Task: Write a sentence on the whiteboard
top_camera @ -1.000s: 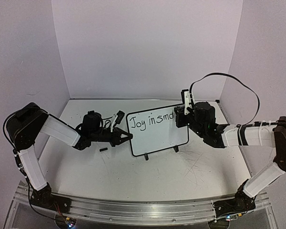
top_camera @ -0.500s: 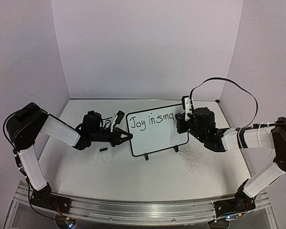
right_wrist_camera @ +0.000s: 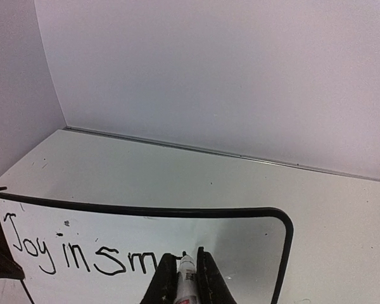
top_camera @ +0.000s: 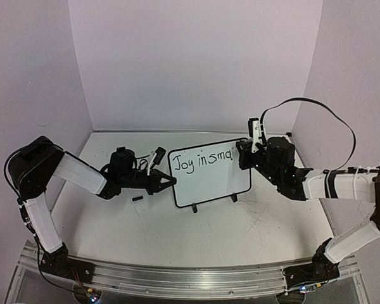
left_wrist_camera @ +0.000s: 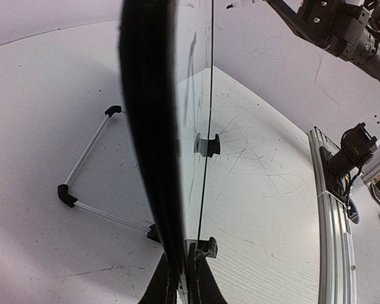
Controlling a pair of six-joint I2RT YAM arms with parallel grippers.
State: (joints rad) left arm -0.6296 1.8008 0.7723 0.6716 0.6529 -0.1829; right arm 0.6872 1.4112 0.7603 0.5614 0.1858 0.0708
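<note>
My left pincer [top_camera: 168, 183] is clamped tight on the left edge of the whiteboard [top_camera: 210, 183], with the black frame pinched between the fingers [left_wrist_camera: 168, 286]. From that wrist I see the frame edge-on, running straight up from the grip. My right pincer [top_camera: 246, 156] is closed around a white marker [top_camera: 256, 132]. The marker's body lies between the fingertips and its tip [right_wrist_camera: 186, 259] is held just off the board face near the upper right corner.

The whiteboard stands upright near the middle of the table [top_camera: 196, 234], a little toward the far side. Its face is turned to the near edge and its right end sits slightly farther away than its left. It rests on 2 small black feet [top_camera: 234, 198], and a thin white wire prop [left_wrist_camera: 87, 152] with black corners lies behind it on the table.

The sentence [top_camera: 199, 161] is 1 line of black handwriting along the top of the board. It reads "Joy in sm", followed by 1 more rounded stroke right where the marker tip points. From the right wrist my own fingers hide that last stroke, so I cannot tell which letter it is. The rest of the board face below the line is bare white.

A small black piece [top_camera: 137, 199] lies on the table just near of my left wrist, apart from the board.
</note>
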